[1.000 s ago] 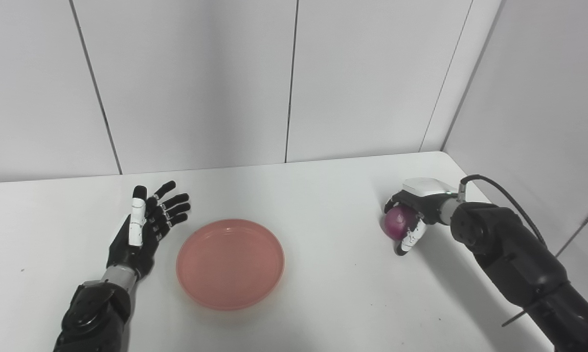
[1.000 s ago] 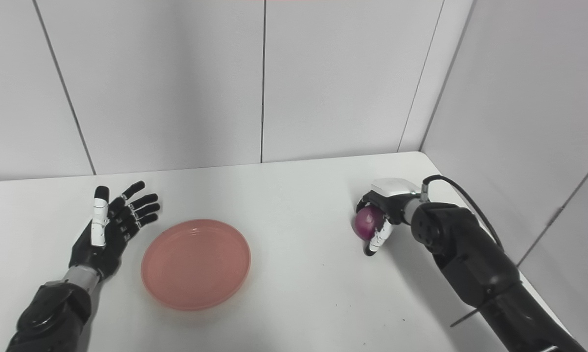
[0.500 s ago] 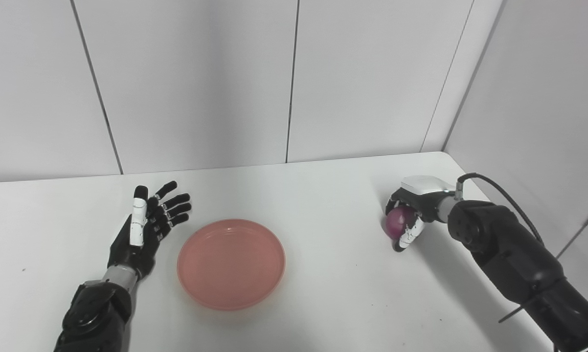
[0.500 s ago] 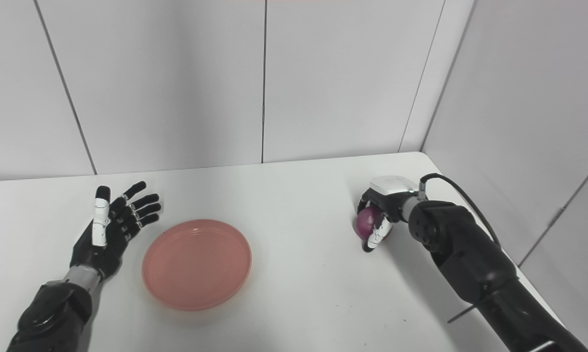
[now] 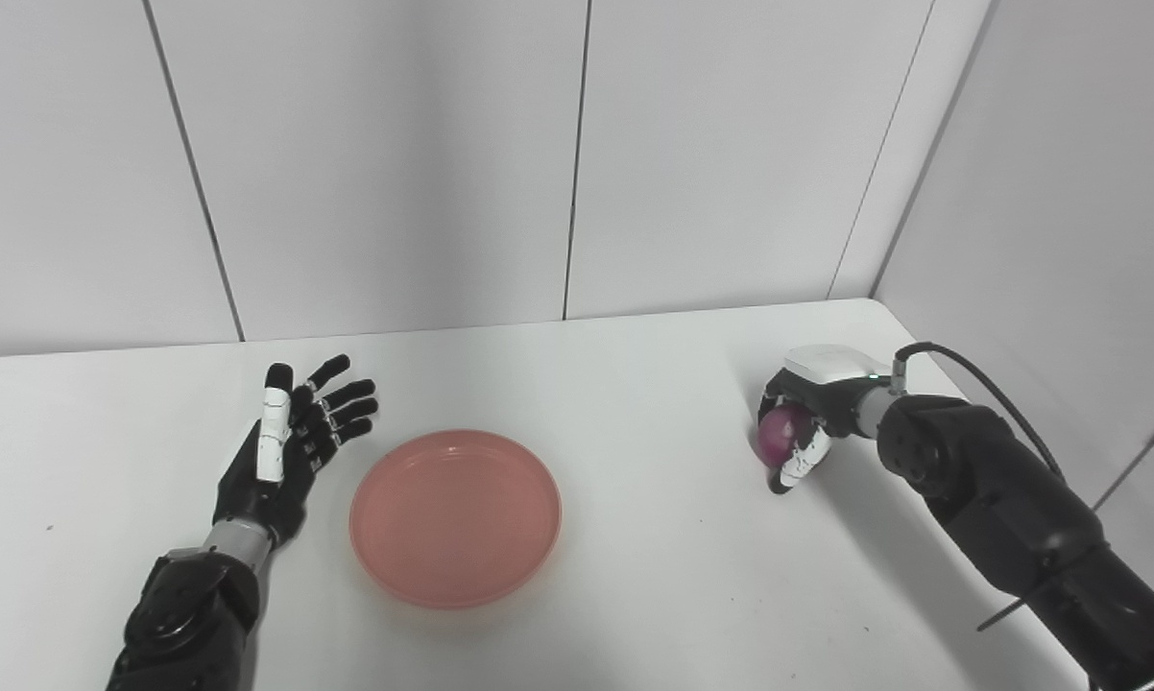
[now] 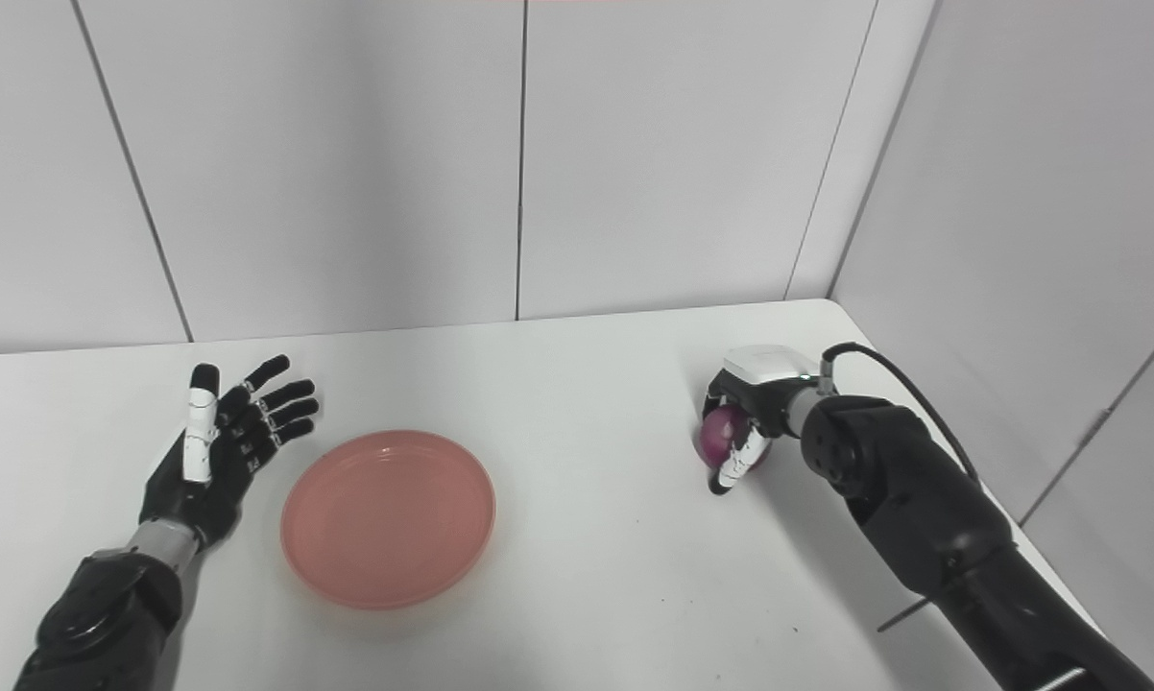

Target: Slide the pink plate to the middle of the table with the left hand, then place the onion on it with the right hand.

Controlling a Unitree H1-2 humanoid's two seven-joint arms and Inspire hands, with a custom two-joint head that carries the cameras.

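The pink plate (image 5: 456, 516) lies flat on the white table (image 5: 635, 576), a little left of its middle. My left hand (image 5: 294, 446) is open and empty, just left of the plate and not touching it. My right hand (image 5: 807, 417) is at the right side of the table, its fingers wrapped around the purple onion (image 5: 777, 432). The onion sits at about table height; I cannot tell whether it rests on the surface. The same shows in the right eye view: plate (image 6: 388, 518), left hand (image 6: 227, 437), right hand (image 6: 755, 408), onion (image 6: 719, 430).
White wall panels close the back and the right side near the right arm (image 5: 999, 499). A black cable (image 5: 980, 379) loops over the right forearm. The table's right edge runs just beside the right arm.
The right hand with the onion has stayed in place and its fingers have closed more around the onion. The left hand and the plate have stayed still; the camera shifted slightly.
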